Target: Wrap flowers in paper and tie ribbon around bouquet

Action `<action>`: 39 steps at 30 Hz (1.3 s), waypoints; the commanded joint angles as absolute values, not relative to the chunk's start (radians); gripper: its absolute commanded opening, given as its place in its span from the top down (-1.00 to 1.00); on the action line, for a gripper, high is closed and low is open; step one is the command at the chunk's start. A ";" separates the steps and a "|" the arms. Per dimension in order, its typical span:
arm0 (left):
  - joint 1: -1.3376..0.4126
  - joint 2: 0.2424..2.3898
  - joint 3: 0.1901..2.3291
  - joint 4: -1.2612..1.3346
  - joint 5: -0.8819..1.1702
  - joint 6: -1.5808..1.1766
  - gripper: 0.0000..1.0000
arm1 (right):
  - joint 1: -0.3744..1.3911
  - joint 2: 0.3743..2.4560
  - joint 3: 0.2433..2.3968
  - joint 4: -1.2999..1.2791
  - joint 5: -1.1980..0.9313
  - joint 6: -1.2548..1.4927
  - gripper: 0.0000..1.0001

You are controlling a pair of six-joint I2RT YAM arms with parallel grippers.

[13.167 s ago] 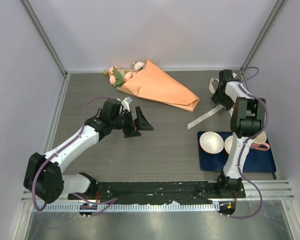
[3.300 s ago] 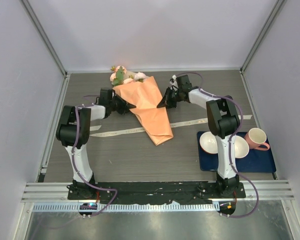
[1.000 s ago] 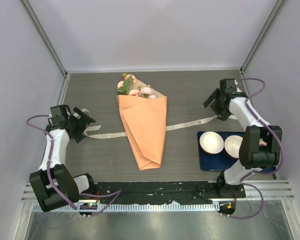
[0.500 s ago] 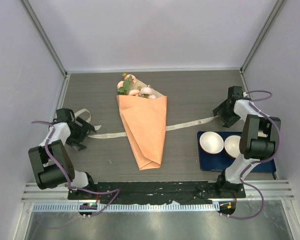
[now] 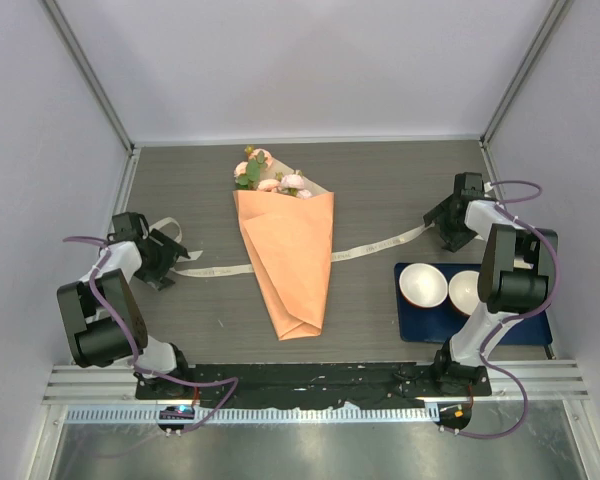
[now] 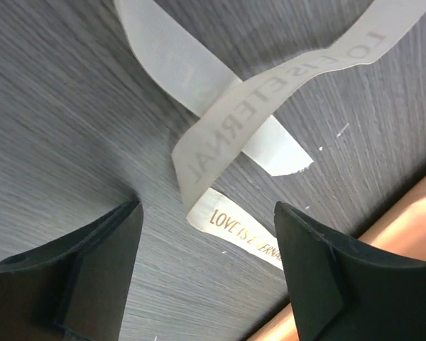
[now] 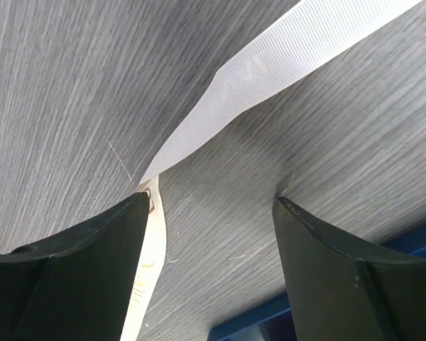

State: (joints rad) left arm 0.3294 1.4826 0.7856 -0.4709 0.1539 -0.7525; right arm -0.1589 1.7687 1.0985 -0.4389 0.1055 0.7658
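Observation:
The bouquet [image 5: 288, 255] lies mid-table: an orange paper [image 5: 292, 280] cone with its tip toward me and pink flowers [image 5: 270, 178] at its far, wide end. The cream ribbon [image 5: 375, 245] runs crosswise under the cone, loose at both ends. My left gripper [image 5: 162, 263] is low over the looped left end of the ribbon [image 6: 227, 135]. In the left wrist view this gripper [image 6: 207, 213] is open, with the printed strip flat on the table between its fingers. My right gripper [image 5: 443, 228] is at the right end, also open [image 7: 211, 199], with the ribbon [image 7: 270, 71] passing by the left finger [image 7: 78, 270].
A dark blue mat [image 5: 525, 325] at the near right holds two white bowls [image 5: 422, 285], just in front of the right gripper; its edge [image 7: 263, 320] shows in the right wrist view. Grey walls and metal rails close in the table's left, right and far sides.
Both arms moved to the ribbon's ends over the last few seconds. The left gripper moved a long way to the ribbon and its jaws narrowed a little. The bouquet has not moved.

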 commanded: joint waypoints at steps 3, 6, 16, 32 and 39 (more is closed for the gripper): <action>0.333 1.454 0.776 -0.403 0.210 -0.736 -0.84 | -0.160 1.646 1.058 -0.379 0.084 0.793 -0.66; 0.333 1.425 0.791 -0.426 0.187 -0.723 -0.99 | -0.160 1.673 1.083 -0.387 0.089 0.805 -0.70; 0.334 1.457 0.928 -0.566 -0.101 -0.748 -0.82 | -0.153 1.864 1.212 -0.423 0.106 0.831 -0.55; 0.429 1.707 1.029 -0.522 -0.040 -0.974 -0.59 | -0.147 1.793 1.134 -0.373 0.133 0.844 0.66; 0.420 1.812 1.086 -0.523 -0.083 -0.973 -0.13 | -0.147 1.746 1.137 -0.368 0.143 0.833 0.82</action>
